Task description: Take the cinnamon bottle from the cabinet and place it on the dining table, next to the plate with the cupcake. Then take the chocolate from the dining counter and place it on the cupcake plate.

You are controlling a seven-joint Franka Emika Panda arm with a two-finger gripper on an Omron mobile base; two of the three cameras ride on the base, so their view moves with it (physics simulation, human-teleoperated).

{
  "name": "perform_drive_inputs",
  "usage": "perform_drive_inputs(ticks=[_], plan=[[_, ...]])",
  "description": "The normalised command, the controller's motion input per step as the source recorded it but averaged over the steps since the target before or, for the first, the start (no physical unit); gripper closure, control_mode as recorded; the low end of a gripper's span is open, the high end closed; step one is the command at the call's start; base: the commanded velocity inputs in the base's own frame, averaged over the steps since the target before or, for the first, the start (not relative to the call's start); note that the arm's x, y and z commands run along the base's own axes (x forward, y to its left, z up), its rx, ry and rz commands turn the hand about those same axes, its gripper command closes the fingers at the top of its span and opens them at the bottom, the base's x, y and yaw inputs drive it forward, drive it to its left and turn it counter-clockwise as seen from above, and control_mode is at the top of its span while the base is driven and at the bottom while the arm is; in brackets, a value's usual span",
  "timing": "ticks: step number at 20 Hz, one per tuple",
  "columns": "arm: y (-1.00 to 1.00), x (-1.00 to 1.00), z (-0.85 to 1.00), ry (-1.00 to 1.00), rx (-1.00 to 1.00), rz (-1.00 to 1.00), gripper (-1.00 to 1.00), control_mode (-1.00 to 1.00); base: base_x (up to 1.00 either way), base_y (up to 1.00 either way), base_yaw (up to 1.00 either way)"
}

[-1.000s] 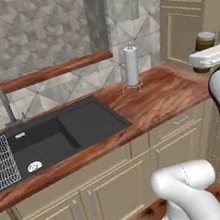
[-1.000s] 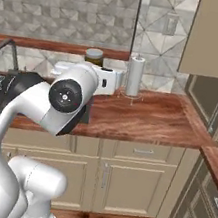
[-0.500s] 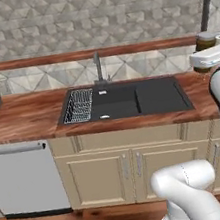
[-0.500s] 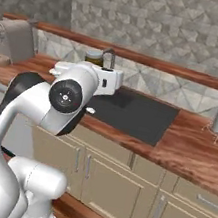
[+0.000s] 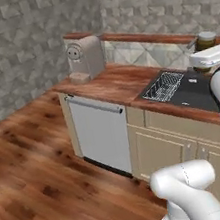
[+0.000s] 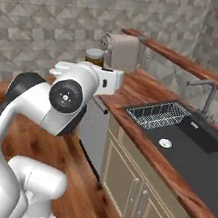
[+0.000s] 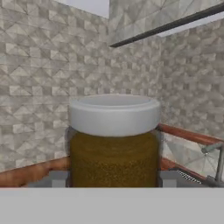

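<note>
My base has swung round from the sink stretch: the wooden floor (image 5: 35, 165), a dishwasher front (image 5: 101, 134) and a coffee machine (image 5: 85, 58) now fill both base views, so I judge the carry toward the dining table is under way. My gripper (image 7: 113, 179) pinches the cinnamon bottle (image 7: 114, 140) upright, aloft off the counter. The hand view alone shows fingers (image 7: 59, 178) flanking the jar; from the base it is a half-hidden jar (image 6: 95, 56), probably the same bottle.

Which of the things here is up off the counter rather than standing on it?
The cinnamon bottle, brown with a grey lid, carried between the tool's fingers. The coffee machine and the dish rack rest on the counter and in the sink.
</note>
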Motion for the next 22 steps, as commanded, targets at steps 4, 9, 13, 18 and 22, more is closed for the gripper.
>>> perform_drive_inputs(ticks=[4,9,13,18,22], plan=[[0.0,0.0,0.0,0.0,0.0,0.0,1.0,1.0,0.35,0.0,0.8],[0.0,0.0,0.0,0.0,0.0,0.0,1.0,1.0,0.66,0.0,0.75],[0.0,0.0,0.0,0.0,0.0,0.0,1.0,1.0,0.98,-0.03,0.6],[0.0,0.0,0.0,0.0,0.0,0.0,1.0,1.0,1.0,-0.25,0.27],[0.0,0.0,0.0,0.0,0.0,0.0,1.0,1.0,1.0,-0.36,0.05]])
